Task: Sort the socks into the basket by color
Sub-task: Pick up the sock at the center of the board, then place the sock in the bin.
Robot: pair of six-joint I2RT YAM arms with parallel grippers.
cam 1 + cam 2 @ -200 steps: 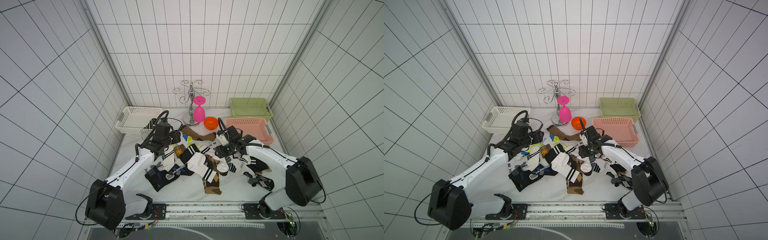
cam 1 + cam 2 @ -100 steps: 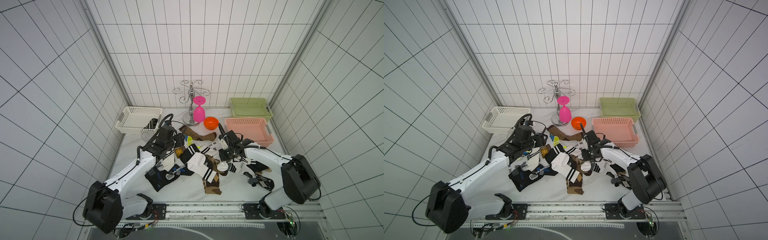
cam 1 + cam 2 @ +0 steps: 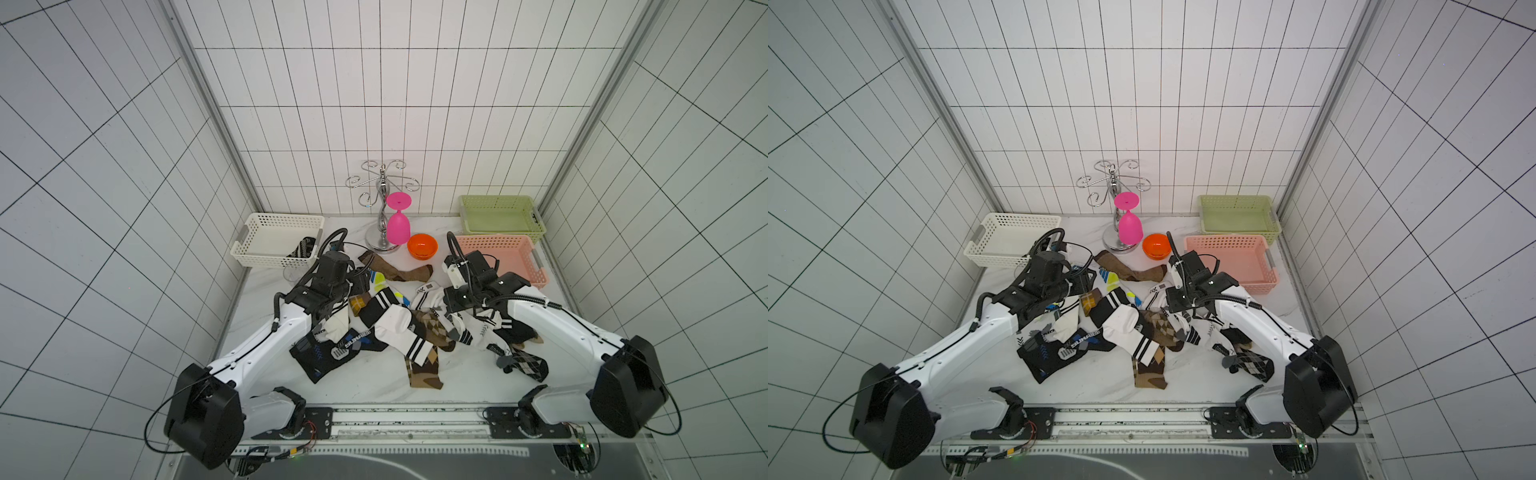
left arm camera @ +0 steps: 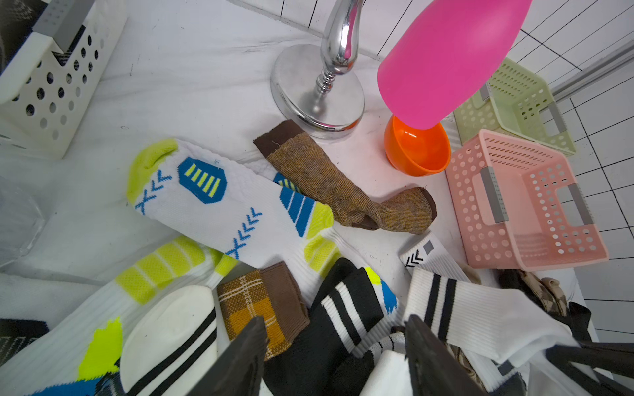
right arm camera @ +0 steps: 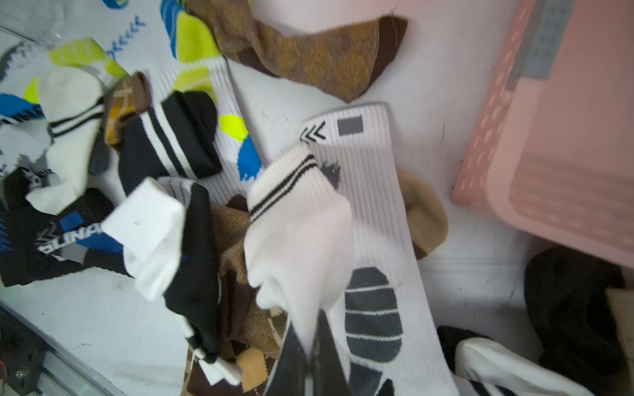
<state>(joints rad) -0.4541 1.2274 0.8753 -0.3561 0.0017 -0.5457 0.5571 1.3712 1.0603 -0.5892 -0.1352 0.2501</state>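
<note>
1. Front edge: a black blue-marked sock, a brown patterned sock and a black argyle sock lay flat, unmoved.
2. Mid-pile: the right gripper, spread a second before, had pinched a white black-striped sock.
3. The left gripper hung spread over the pile, holding nothing.
4. Beyond: a tan sock, orange bowl and pink goblet on a chrome rack stood before the wall.
5. Back: the white basket held one dark sock; the pink basket sat beside the right wrist, the green basket behind it.
</note>
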